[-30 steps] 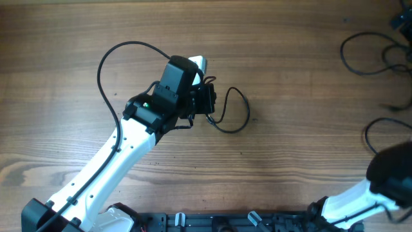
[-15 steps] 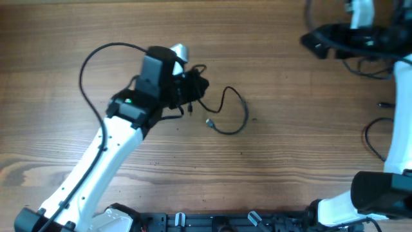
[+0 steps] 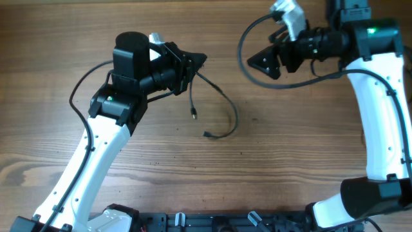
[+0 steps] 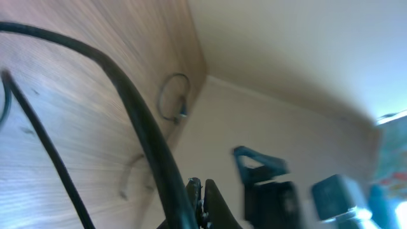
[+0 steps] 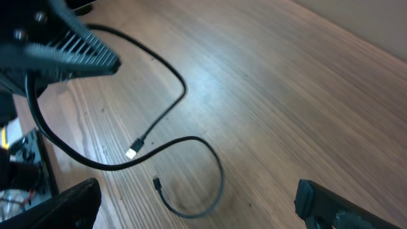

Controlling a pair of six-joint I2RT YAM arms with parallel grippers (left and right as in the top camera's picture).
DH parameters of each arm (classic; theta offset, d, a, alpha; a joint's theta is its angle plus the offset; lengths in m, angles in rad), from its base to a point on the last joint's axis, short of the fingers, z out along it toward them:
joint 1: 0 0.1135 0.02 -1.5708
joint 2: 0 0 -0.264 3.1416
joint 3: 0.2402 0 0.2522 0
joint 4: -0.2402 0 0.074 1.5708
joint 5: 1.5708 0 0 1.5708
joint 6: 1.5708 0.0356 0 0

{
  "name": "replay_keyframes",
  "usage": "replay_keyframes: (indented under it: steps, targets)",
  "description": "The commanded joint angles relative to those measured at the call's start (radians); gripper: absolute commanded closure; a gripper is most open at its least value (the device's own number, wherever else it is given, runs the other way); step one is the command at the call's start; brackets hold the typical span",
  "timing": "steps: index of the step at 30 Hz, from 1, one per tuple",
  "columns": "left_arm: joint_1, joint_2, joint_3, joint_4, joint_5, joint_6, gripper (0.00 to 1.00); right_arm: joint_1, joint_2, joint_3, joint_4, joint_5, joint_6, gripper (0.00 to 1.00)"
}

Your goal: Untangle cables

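Cables [image 5: 184,89] dangle from our left gripper [image 3: 195,63], jaws clamped on the bunch above the bench [image 3: 290,161], two plug ends trailing loose; our right gripper [image 3: 264,62] hovers apart, jaws wide and empty, so we judge the separating barely begun.

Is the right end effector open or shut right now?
Open: the right end effector shows its fingers far apart in the right wrist view, gripping nothing.

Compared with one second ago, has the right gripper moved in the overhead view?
Yes. The right gripper went leftward and slightly toward the black base rail.
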Motion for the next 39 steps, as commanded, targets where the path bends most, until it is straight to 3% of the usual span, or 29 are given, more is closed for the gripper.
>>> replay_keyframes:
  steps: [1,5,7,10,13,16,20,23,25,27,28,30,34,36,39]
  targets:
    - [0.010,-0.020,0.022,0.056,0.031,-0.273,0.96,0.045,0.009,-0.019,0.006,-0.030,-0.073,0.00]
    - [0.044,-0.020,0.022,0.106,0.031,-0.386,0.96,0.091,0.009,-0.019,-0.016,-0.188,-0.245,0.01]
    - [0.055,-0.020,0.022,0.110,0.031,-0.419,0.96,0.146,0.011,-0.019,0.008,-0.194,-0.246,0.02]
    - [0.055,-0.020,0.022,0.110,0.031,-0.419,0.96,0.208,0.019,-0.019,0.031,-0.194,-0.245,0.11]
    - [0.055,-0.020,0.022,0.109,0.032,-0.419,0.96,0.267,0.042,-0.019,0.070,-0.183,-0.233,0.37]
    - [0.055,-0.020,0.022,0.109,0.031,-0.419,0.96,0.284,0.068,-0.019,0.146,-0.098,-0.070,0.56]
    - [0.055,-0.020,0.021,0.109,0.031,-0.418,0.96,0.284,0.081,-0.019,0.185,0.017,0.080,0.96]
    - [0.055,-0.019,0.021,0.091,0.017,-0.388,0.91,0.283,0.081,-0.019,0.199,0.069,0.188,0.96]
    - [0.055,-0.019,0.021,0.038,-0.013,-0.319,0.68,0.282,0.080,-0.018,0.221,0.164,0.316,0.96]
    - [0.055,-0.019,0.021,-0.063,-0.073,-0.160,0.20,0.271,0.077,-0.018,0.240,0.327,0.500,0.96]
    - [0.055,-0.019,0.021,-0.079,-0.075,-0.084,0.12,0.264,0.076,-0.018,0.245,0.362,0.550,0.96]
    - [0.055,-0.019,0.021,-0.107,-0.075,0.117,0.06,0.244,0.076,-0.018,0.264,0.430,0.643,0.96]
    - [0.055,-0.019,0.021,-0.207,-0.074,0.523,0.07,0.156,0.076,0.012,0.364,0.526,0.727,0.96]
    - [0.055,-0.019,0.021,-0.241,-0.076,0.627,0.11,0.097,0.076,0.058,0.434,0.591,0.741,0.96]
    - [0.054,-0.018,0.021,-0.274,-0.079,0.668,0.12,-0.016,0.076,0.088,0.661,0.706,0.754,0.96]
